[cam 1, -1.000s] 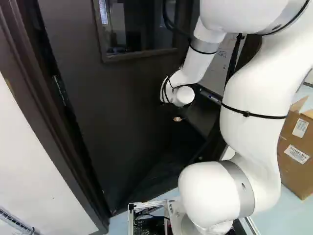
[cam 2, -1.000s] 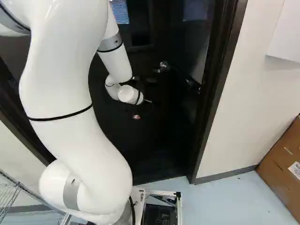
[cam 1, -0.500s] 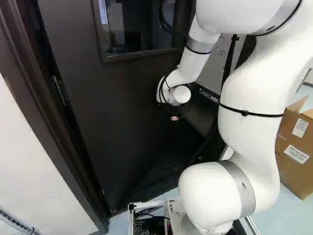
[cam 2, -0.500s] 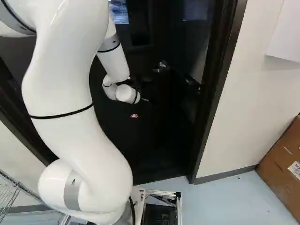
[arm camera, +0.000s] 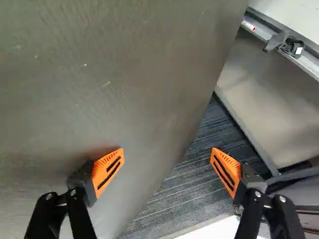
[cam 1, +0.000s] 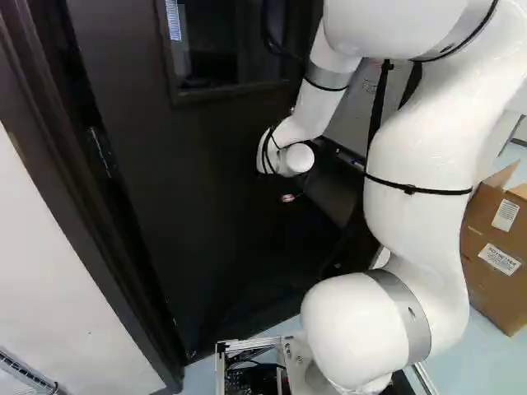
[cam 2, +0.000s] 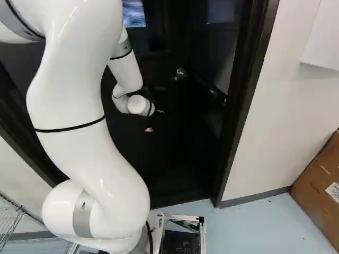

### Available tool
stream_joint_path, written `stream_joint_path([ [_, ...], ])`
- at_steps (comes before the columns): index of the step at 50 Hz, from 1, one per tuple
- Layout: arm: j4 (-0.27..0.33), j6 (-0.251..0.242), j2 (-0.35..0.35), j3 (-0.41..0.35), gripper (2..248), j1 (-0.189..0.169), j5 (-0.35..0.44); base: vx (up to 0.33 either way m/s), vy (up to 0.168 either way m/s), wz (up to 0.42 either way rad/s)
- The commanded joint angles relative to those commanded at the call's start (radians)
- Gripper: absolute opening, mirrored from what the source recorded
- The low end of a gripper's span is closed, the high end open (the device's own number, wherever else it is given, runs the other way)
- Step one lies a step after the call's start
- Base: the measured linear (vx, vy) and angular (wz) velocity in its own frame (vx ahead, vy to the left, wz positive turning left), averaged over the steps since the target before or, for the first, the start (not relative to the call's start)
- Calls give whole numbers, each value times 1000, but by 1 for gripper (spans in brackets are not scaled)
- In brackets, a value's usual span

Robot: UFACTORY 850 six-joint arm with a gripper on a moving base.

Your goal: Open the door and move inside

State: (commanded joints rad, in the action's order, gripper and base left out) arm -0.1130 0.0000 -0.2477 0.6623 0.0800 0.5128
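Note:
The dark door (cam 1: 222,156) stands ajar, hinged at the left of the left base view. Its silver handle (cam 2: 180,74) shows in the right base view, above and right of the wrist. My gripper (cam 2: 149,129) is a dark shape at the door below the wrist, mostly lost against black. In the wrist view the gripper (arm camera: 167,162) is open, nothing held. One orange-padded finger lies over the door's face (arm camera: 114,74); the other is out past the door's free edge, over striped carpet (arm camera: 184,189). Whether the first finger touches the door, I cannot tell.
The dark door frame (cam 2: 249,95) borders the doorway, with a white wall (cam 2: 291,116) to its right. A cardboard box (cam 1: 498,247) stands right of the arm. Beyond the door's edge are grey panels and a metal rail (arm camera: 259,31) with a black latch.
The arm's wrist and gripper have moved left in both base views. The handle has shifted slightly left against the unmoved frame, so the door has swung a little wider. The base has stayed put.

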Motion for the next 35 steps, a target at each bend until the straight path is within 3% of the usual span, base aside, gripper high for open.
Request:
stream_joint_path([
  [35, 34, 0, -33, 39, 247, 71, 0, 0, 0, 0],
])
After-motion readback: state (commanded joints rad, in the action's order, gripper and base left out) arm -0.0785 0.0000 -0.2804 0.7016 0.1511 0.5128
